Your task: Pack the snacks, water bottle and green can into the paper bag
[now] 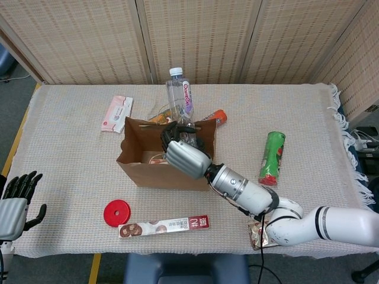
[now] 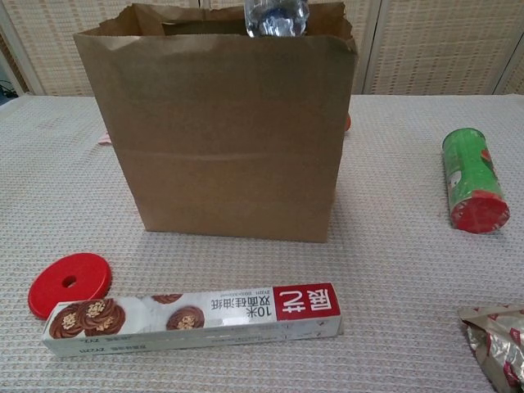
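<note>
My right hand point(image 1: 183, 152) grips the clear water bottle point(image 1: 179, 103) upright over the open brown paper bag point(image 1: 142, 168), the bottle's base at the bag's mouth. In the chest view the bottle's bottom point(image 2: 276, 16) shows just above the bag's rim point(image 2: 221, 123). A snack packet lies inside the bag. The green can point(image 1: 272, 156) lies on its side to the right, its red end point(image 2: 475, 211) toward me. A long cookie box point(image 1: 164, 226) lies in front of the bag. My left hand point(image 1: 16, 204) hangs open at the table's left front corner.
A red disc point(image 1: 116, 213) lies left of the cookie box. A pink-and-white packet point(image 1: 116, 112) lies behind the bag on the left, and orange snack packets point(image 1: 215, 116) sit behind it. A crumpled foil wrapper point(image 1: 260, 234) lies near the front edge on the right.
</note>
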Robot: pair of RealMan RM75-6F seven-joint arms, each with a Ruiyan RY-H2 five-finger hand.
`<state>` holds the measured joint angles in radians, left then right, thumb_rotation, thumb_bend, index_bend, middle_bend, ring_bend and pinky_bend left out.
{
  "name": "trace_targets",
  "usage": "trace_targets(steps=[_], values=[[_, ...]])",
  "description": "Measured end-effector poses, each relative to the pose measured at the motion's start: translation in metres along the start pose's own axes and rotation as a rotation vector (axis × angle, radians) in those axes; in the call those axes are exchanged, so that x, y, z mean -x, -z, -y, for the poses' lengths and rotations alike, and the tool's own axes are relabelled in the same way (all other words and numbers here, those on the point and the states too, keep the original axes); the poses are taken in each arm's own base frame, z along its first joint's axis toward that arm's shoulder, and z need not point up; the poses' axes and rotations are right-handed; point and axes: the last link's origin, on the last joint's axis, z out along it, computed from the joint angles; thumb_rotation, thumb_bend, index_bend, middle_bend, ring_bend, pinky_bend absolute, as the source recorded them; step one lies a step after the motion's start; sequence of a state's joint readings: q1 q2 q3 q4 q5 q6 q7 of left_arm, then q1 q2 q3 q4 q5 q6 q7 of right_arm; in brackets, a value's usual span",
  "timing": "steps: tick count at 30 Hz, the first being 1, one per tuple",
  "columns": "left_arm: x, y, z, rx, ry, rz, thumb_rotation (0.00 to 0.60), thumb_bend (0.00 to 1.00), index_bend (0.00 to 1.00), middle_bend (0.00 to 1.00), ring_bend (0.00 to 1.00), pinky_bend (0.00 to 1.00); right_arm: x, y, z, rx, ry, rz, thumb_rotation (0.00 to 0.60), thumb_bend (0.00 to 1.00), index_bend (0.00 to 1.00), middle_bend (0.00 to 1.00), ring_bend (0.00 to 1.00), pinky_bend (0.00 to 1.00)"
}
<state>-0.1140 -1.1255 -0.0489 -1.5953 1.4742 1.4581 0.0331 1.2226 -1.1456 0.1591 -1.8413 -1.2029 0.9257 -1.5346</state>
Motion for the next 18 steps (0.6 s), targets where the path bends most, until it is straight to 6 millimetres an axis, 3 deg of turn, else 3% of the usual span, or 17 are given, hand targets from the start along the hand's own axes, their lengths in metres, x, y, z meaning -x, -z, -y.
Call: trace_targets(steps=[8, 12, 16, 18], values=[[-0.001, 0.000, 0.001, 0.003, 0.010, 0.004, 0.600, 0.45, 0.05, 0.00, 0.00, 0.00, -0.007, -0.010, 0.017, -0.053, 0.085, -0.010, 0.600, 0.34, 0.67, 0.62, 0.61, 0.59], [0.000, 0.001, 0.002, 0.003, 0.010, 0.004, 0.600, 0.45, 0.05, 0.00, 0.00, 0.00, -0.007, -0.011, 0.021, -0.041, 0.114, 0.011, 0.600, 0.34, 0.60, 0.61, 0.51, 0.46], [0.000, 0.001, 0.002, 0.003, 0.009, 0.004, 0.600, 0.45, 0.05, 0.00, 0.00, 0.00, -0.008, -0.010, 0.023, -0.018, 0.126, 0.038, 0.600, 0.28, 0.34, 0.41, 0.27, 0.28], [0.000, 0.001, 0.002, 0.003, 0.007, 0.003, 0.600, 0.45, 0.05, 0.00, 0.00, 0.00, -0.010, -0.008, 0.024, -0.015, 0.128, 0.039, 0.600, 0.23, 0.24, 0.34, 0.19, 0.21]])
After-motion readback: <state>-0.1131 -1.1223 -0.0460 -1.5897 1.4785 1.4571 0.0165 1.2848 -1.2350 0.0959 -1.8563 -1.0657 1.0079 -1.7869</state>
